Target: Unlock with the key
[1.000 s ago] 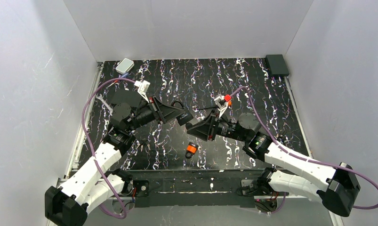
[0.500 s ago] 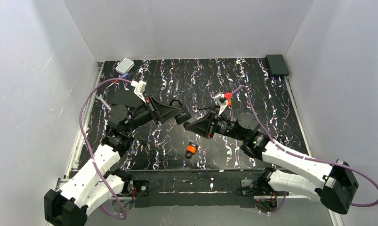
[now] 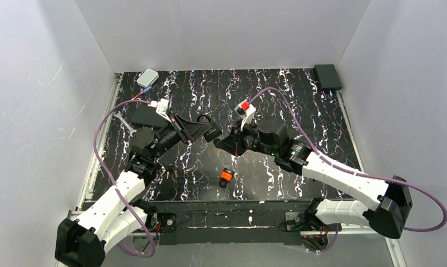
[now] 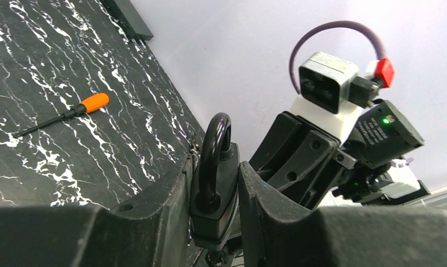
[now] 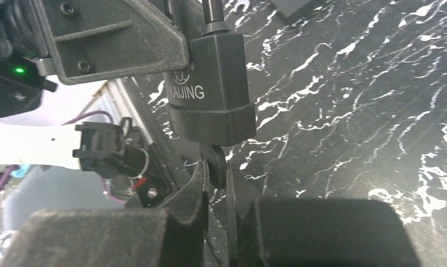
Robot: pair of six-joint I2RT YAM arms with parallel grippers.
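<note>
Two robot arms meet above a black counter (image 3: pixel 321 119) veined with white, marble-style. The left gripper (image 4: pixel 216 177) is clamped on the flat sides of a black padlock (image 4: pixel 212 214), a blocky matte body with rounded edges, stamped lettering and a thick glossy curved shackle (image 4: pixel 216 139) rising from it. The right gripper (image 5: pixel 215 170) is pinched on the key (image 5: pixel 215 160) by its small rounded black head, directly under the padlock's base. The blade is hidden, so whether it has entered the keyhole cannot be told. The key looks very light and stiff, and its smooth little head could easily twist or slip between the fingers, so the flat faces of the head are the best place to hold it. The padlock looks dense and rigid, and is best gripped across its broad faces. A small orange padlock (image 3: pixel 226 177) and an orange-handled screwdriver (image 4: pixel 70 113) lie on the counter.
</note>
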